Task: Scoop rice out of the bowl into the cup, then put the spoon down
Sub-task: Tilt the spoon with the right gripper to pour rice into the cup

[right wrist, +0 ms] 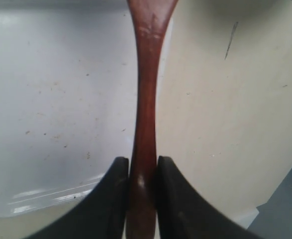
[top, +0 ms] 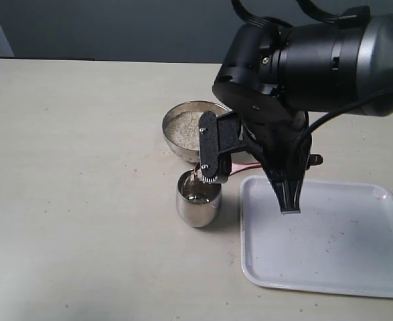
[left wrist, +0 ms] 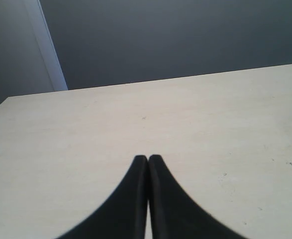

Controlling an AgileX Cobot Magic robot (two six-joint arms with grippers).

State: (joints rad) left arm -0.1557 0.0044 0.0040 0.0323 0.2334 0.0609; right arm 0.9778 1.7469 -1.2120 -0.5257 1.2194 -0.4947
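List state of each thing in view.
bowl, upright, holds rice
cup, upright, contents unclear
spoon, held by its handle in right gripper
right gripper, shut on spoon
left gripper, shut, empty
tray, flat on table, only specks on it

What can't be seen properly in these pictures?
- Head of the spoon: cut off by the right wrist view's edge; behind the right gripper in the exterior view.
- Inside of the cup: too small, shiny, exterior view.
- Right rim of the bowl: covered by the arm, exterior view.
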